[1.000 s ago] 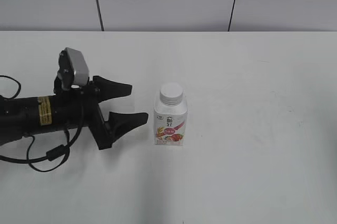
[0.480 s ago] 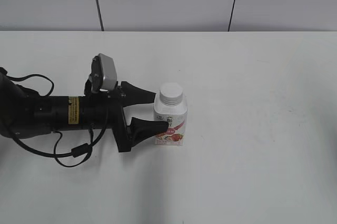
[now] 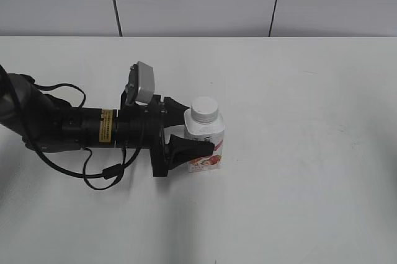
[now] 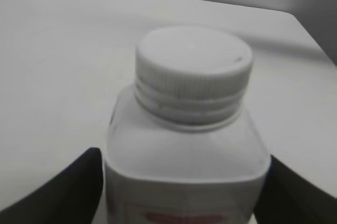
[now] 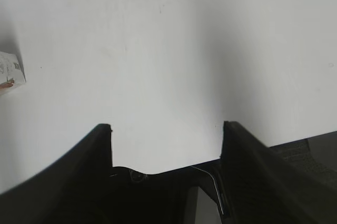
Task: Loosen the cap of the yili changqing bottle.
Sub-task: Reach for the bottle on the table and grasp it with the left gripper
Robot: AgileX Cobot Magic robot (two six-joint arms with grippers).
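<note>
Left gripper (image 3: 191, 130) straddles the yili changqing bottle (image 3: 205, 145) — jaws spread wide.
Cap (image 4: 193, 74) sits just above, between the fingers; right gripper (image 5: 167, 145) open over bare table (image 5: 168, 50).

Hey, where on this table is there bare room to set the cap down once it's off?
The white table is bare to the right of the yili changqing bottle, out to the right edge, and also in front of it. The strip behind the bottle toward the wall is bare too. It is crowded left of the bottle, where the left gripper, its arm and looping cables lie.
</note>
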